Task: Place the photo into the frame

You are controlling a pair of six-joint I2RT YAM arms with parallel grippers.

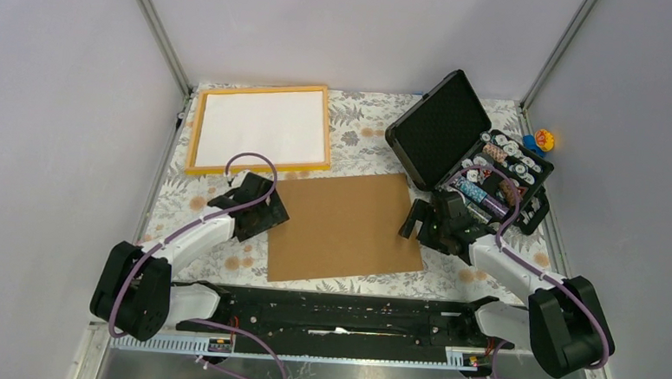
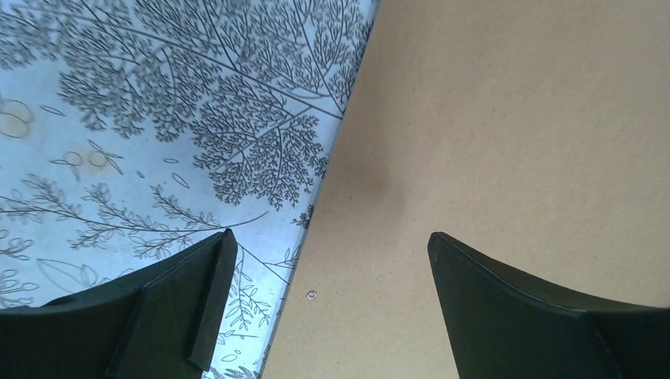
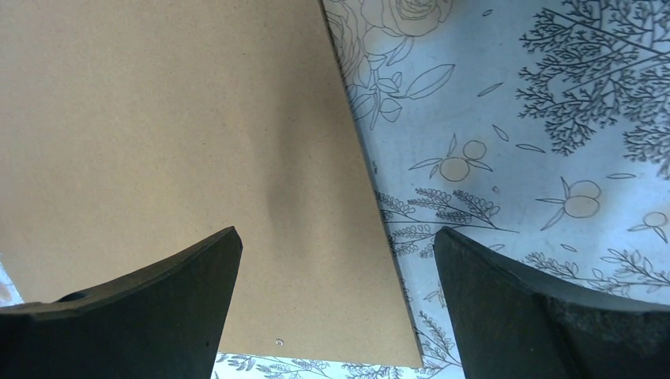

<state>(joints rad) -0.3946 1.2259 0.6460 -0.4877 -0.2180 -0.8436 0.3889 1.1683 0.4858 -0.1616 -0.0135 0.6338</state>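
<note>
Left pincer point(image 2: 328, 245) and right pincer point(image 3: 336, 237) gape wide, empty, straddling the brown board's point(image 1: 344, 225) side edges. Lying flat on the surface point(image 1: 362, 121), it may skid when pinched. Far left, the frame point(image 1: 262, 89) holds a white sheet point(image 1: 262, 127); whether that's the photo, I cannot tell.

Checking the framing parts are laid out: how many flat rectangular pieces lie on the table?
2. The orange frame at far left, white inside; the brown board nearer, at centre. More sheets may be hidden under them.
</note>
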